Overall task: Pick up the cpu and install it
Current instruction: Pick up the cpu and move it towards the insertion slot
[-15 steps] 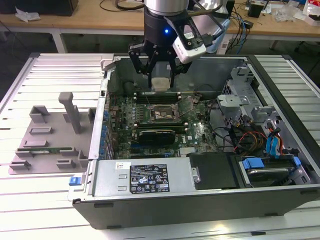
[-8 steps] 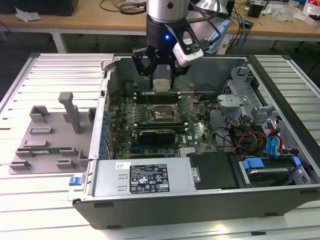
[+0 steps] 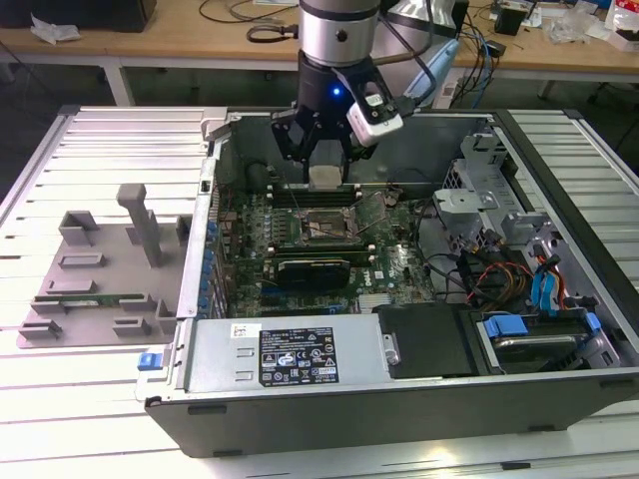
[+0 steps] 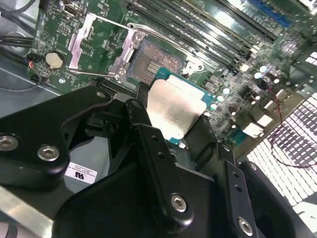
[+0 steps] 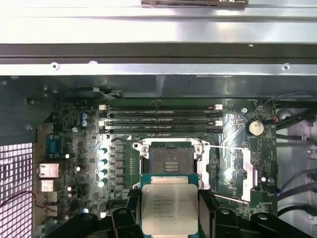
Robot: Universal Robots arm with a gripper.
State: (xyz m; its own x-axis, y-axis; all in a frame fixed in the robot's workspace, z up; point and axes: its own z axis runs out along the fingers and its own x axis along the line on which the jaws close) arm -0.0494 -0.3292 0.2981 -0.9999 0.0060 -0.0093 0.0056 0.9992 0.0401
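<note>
My gripper (image 3: 325,172) hangs inside the open computer case, shut on the cpu (image 3: 325,177), a flat square chip with a silvery top plate. In both wrist views the cpu (image 5: 169,208) (image 4: 174,110) sits between the black fingers (image 4: 148,144), held level above the motherboard. The open socket (image 5: 168,159) (image 4: 153,62) lies just beyond the chip, with its metal frame and lever swung back. In the exterior view the socket (image 3: 321,226) is below the gripper and slightly nearer the camera.
Empty memory slots (image 5: 161,121) run along the board past the socket. Cables and drive bays (image 3: 529,334) fill the case's exterior-view right. A grey fixture plate (image 3: 100,269) with a green memory stick (image 3: 95,299) lies outside the case at the left.
</note>
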